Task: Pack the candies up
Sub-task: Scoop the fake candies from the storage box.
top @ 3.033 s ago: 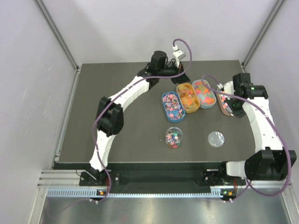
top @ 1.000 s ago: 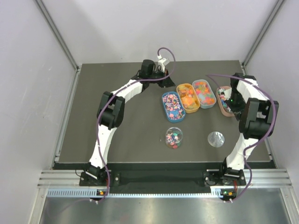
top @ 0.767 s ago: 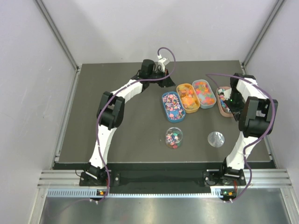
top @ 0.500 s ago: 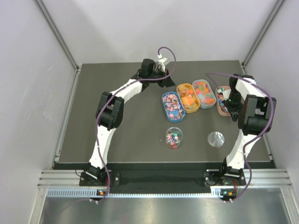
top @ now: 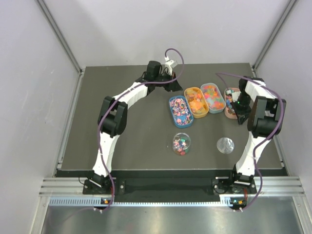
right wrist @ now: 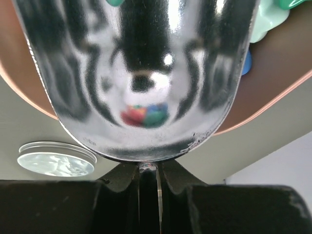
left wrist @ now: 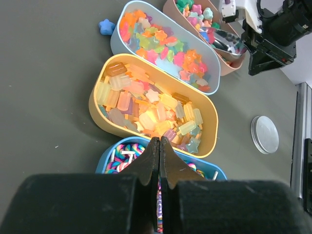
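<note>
The candies fill four oval trays: blue (top: 180, 110), yellow (top: 196, 102), light blue (top: 213, 97) and pink (top: 232, 103). More candies sit in a small clear round cup (top: 182, 144). My left gripper (left wrist: 159, 142) is shut and empty, hovering over the blue tray's (left wrist: 105, 156) far end, with the yellow tray's candies (left wrist: 146, 109) just beyond it. My right gripper (right wrist: 148, 168) is shut on the handle of a metal scoop (right wrist: 136, 73). The scoop's bowl lies in the pink tray (right wrist: 19, 87), and its contents are hidden. The scoop (left wrist: 226, 41) also shows in the left wrist view.
A clear round lid (top: 225, 145) lies on the dark table, right of the cup. One loose blue star candy (left wrist: 106, 27) sits on the table behind the light blue tray (left wrist: 117, 46). The right arm (top: 258, 114) is folded upright by the table's right edge.
The right wrist has come down over the pink tray with the scoop, and its elbow has swung inward. The left arm dropped earlier and its gripper is moving slowly now.
</note>
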Robot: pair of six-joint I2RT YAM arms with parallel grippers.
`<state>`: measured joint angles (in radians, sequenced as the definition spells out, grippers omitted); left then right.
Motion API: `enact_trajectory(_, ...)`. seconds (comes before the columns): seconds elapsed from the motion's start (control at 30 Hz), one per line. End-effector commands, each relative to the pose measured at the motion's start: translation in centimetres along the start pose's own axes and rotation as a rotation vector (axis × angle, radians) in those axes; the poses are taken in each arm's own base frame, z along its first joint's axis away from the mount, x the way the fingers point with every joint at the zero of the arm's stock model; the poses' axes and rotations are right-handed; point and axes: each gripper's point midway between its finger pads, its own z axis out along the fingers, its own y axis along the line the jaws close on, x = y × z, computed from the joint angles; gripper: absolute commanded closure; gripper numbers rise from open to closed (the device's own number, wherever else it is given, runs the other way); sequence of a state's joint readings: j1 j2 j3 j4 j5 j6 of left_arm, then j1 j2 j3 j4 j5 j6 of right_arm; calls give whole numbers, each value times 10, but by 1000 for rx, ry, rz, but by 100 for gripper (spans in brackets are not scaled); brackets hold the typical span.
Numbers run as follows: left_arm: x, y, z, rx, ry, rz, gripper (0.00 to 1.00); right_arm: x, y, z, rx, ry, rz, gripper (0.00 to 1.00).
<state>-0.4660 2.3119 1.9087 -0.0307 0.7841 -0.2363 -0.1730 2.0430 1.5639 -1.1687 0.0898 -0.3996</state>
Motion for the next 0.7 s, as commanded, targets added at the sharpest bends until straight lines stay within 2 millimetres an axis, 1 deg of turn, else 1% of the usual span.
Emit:
enact_trajectory(0.0, -39, -33, -9, 34, -58, 89, 100, -17, -5, -20, 11, -133, 67, 100)
enact_trajectory(0.07, -37, -38, -6, 80, -34, 107, 100, -19, -4, -21, 7, -144, 90, 100)
enact_trajectory(0.1, -42, -37, -2, 99, -36, 121, 100, -20, -1, -21, -8, -150, 98, 100)
enact_trajectory(0.13, -38, -37, 1, 103, -18, 111, 100, -22, 0, -20, -9, -156, 130, 100)
enact_trajectory(0.2, -43, -36, 8, 105, -25, 114, 100, -20, 5, -15, -13, -143, 139, 100)
enact_trajectory(0.27, -50, -41, 13, 124, -53, 111, 100, -20, 10, -13, -13, -133, 139, 100)
enact_trajectory(0.37, -46, -57, 33, 168, -57, 115, 100, -23, 9, -14, -12, -144, 142, 100)
enact_trajectory(0.4, -42, -67, 46, 208, -49, 121, 100, -22, 9, -15, -8, -145, 143, 100)
enact_trajectory(0.47, -35, -76, 60, 239, -42, 72, 100, -19, 10, -17, -11, -148, 149, 100)
enact_trajectory(0.5, -33, -86, 72, 267, -60, 93, 100, -19, 10, -19, -11, -152, 150, 100)
enact_trajectory(0.57, -27, -97, 84, 283, -55, 115, 100, -18, 10, -18, -22, -153, 156, 100)
enact_trajectory(0.6, -21, -107, 93, 300, -50, 125, 100, -19, 10, -18, -24, -151, 157, 100)
enact_trajectory(0.67, -18, -111, 102, 306, -59, 120, 100, -23, 5, -15, -24, -150, 163, 100)
